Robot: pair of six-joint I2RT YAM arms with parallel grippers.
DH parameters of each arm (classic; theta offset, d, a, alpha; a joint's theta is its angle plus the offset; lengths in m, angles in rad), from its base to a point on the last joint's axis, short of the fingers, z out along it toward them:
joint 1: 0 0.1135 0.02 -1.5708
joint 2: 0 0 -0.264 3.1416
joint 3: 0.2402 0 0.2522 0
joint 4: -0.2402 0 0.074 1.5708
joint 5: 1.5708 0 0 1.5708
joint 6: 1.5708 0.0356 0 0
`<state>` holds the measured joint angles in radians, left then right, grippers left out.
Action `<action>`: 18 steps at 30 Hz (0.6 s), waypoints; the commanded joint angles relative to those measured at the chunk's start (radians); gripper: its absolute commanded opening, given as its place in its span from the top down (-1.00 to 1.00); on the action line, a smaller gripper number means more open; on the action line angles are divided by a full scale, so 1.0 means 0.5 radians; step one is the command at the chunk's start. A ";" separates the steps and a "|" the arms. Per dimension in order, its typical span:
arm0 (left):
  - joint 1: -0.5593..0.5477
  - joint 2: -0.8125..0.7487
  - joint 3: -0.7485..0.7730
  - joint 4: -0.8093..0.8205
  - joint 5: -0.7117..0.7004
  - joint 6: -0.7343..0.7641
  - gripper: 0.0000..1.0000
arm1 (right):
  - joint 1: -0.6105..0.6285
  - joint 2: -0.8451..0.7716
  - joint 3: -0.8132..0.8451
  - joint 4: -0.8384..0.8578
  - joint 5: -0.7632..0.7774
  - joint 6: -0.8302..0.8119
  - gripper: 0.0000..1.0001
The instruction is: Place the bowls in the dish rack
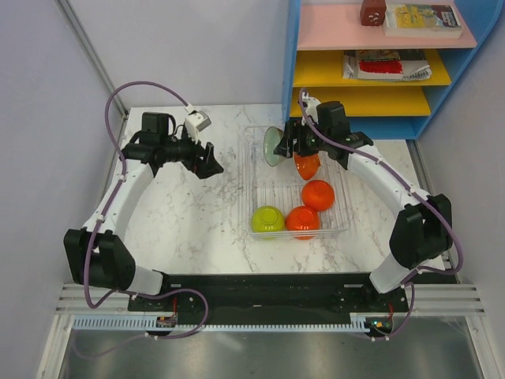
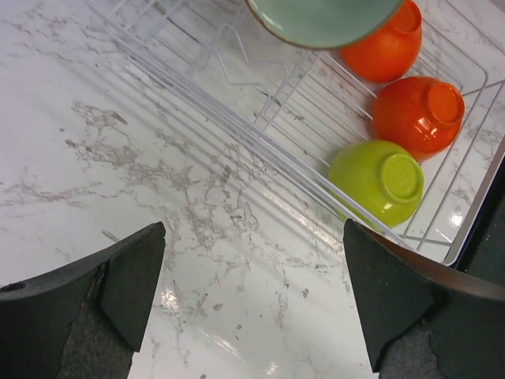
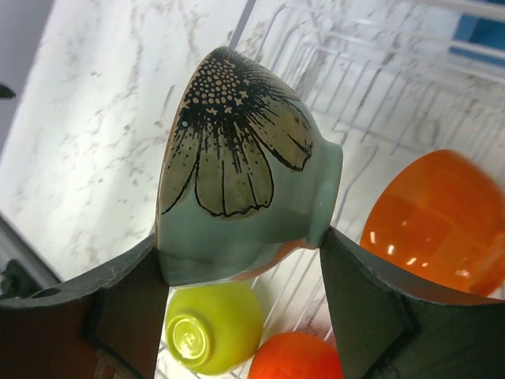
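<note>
A: Bowls, top view: yellow-green bowl (image 1: pixel 267 219) and three orange bowls (image 1: pixel 302 221) sit in dish rack (image 1: pixel 272 189), near table's (image 1: pixel 181 213) middle.
B: Left wrist: left gripper (image 2: pixel 252 229) spread wide, empty, over table.
A: Right wrist?
B: Tilted sage bowl (image 3: pixel 237 181) clamped in right gripper (image 3: pixel 241 237), above rack.

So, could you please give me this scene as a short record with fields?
Left gripper: open, empty, over the table
Right gripper: shut on the sage-green bowl, tilted on its side over the dish rack
In rack: three orange bowls, one yellow-green bowl
</note>
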<state>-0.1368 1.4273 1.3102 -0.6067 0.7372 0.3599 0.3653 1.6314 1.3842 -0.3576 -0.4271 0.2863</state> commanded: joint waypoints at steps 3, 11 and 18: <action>0.043 -0.093 -0.150 0.023 0.179 0.161 -0.99 | 0.272 -0.026 0.281 -0.085 0.837 -0.140 1.00; 0.200 -0.158 -0.295 0.081 0.366 0.179 -0.99 | 0.598 0.051 0.281 -0.082 1.605 -0.358 1.00; 0.270 -0.198 -0.353 0.124 0.461 0.164 -0.99 | 0.653 0.161 0.315 -0.073 1.845 -0.401 1.00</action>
<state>-0.0101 1.3655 1.1481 -0.5903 0.8997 0.4141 0.6834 1.7031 1.4765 -0.4450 0.3325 0.1215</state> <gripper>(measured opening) 0.993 0.757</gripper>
